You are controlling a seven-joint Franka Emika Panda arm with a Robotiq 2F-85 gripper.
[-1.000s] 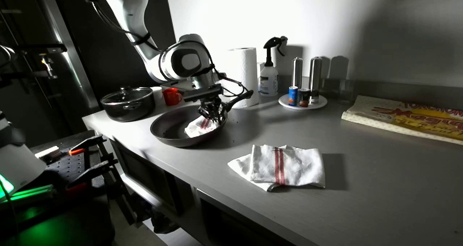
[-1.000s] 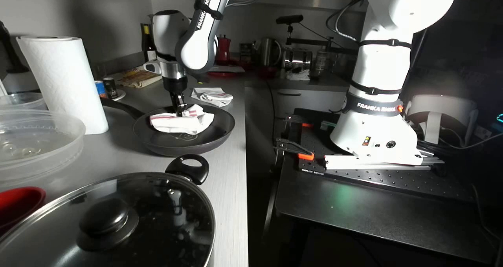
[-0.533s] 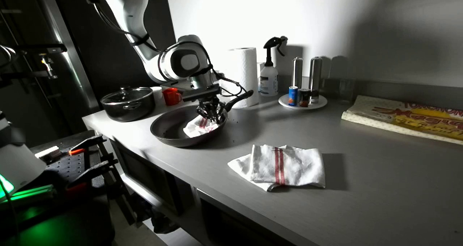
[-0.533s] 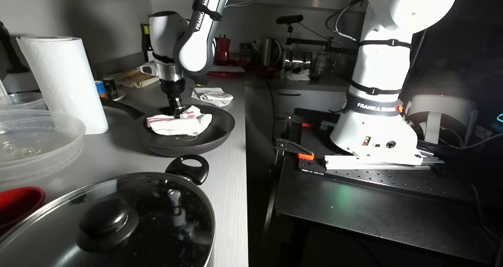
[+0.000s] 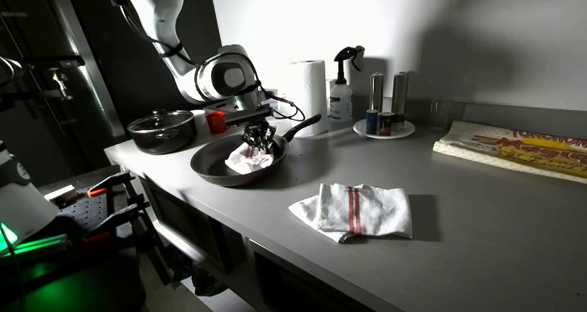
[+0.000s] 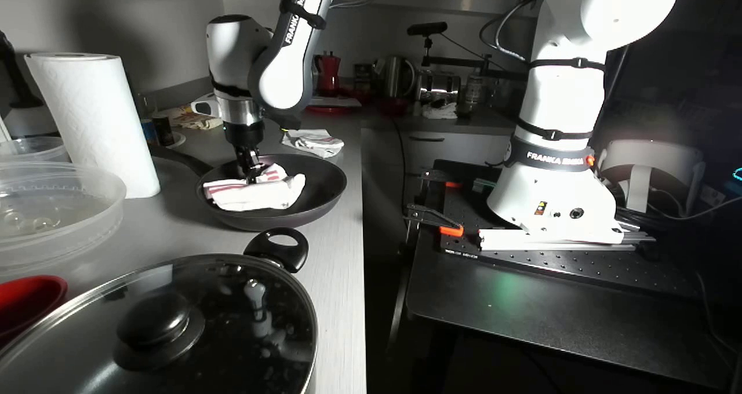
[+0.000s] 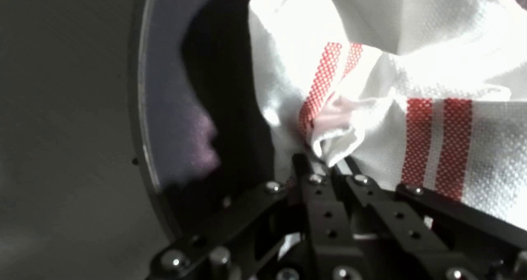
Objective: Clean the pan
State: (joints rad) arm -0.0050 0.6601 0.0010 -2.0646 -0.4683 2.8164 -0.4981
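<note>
One gripper (image 7: 327, 169) pinching one crumpled cloth (image 7: 378, 86) inside one pan (image 5: 215, 160); one folded cloth (image 5: 367, 211), one lidded pot (image 5: 165, 136) on counter (image 5: 486, 238).

Under the claw (image 7: 327, 166), cloth (image 7: 383, 78) hides part of the pan (image 7: 166, 86) — the wrist view crops both. There, left of the claw, a speck (image 7: 135, 161) defies naming.

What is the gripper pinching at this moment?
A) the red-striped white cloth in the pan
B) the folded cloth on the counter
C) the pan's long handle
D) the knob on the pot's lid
A: in the wrist view the gripper is closed on a bunched fold of the red-striped white cloth, and both exterior views show that cloth inside the pan.
</note>
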